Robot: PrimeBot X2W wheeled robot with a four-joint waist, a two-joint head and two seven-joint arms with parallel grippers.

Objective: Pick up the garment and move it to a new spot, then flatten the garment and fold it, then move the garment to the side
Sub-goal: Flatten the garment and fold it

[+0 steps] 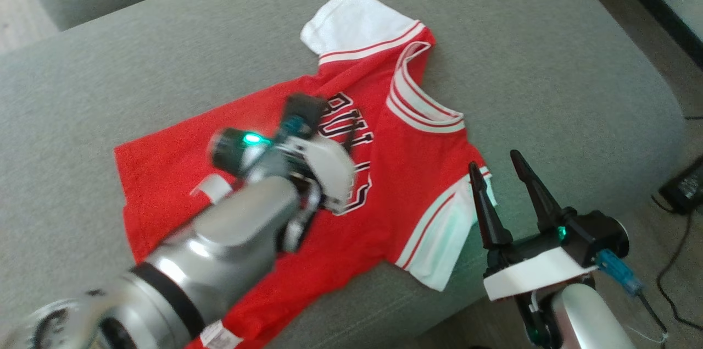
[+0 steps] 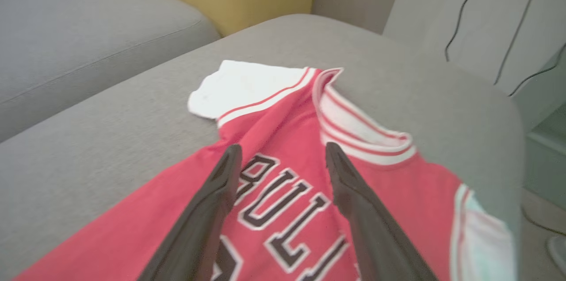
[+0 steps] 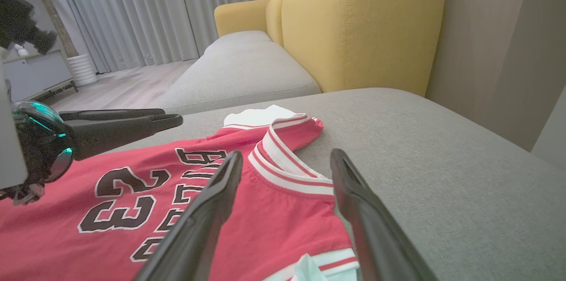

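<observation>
The left gripper [image 2: 281, 157] hovers over the red shirt's [image 1: 406, 167] lettering, jaws wide apart and empty. The shirt lies spread on the grey sofa [image 1: 549, 63]. The right gripper [image 1: 494, 161], jaws likewise apart and empty, sits beside its white sleeve.

Grey sofa cushion [image 1: 549, 63], yellow backrest [image 3: 353, 28], pale curtains [image 3: 132, 6], black power adapter [image 1: 684, 184].

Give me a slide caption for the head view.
Red Bulls jersey spread on a grey sofa cushion, left gripper over its lettering, right gripper open beside one sleeve.
</observation>
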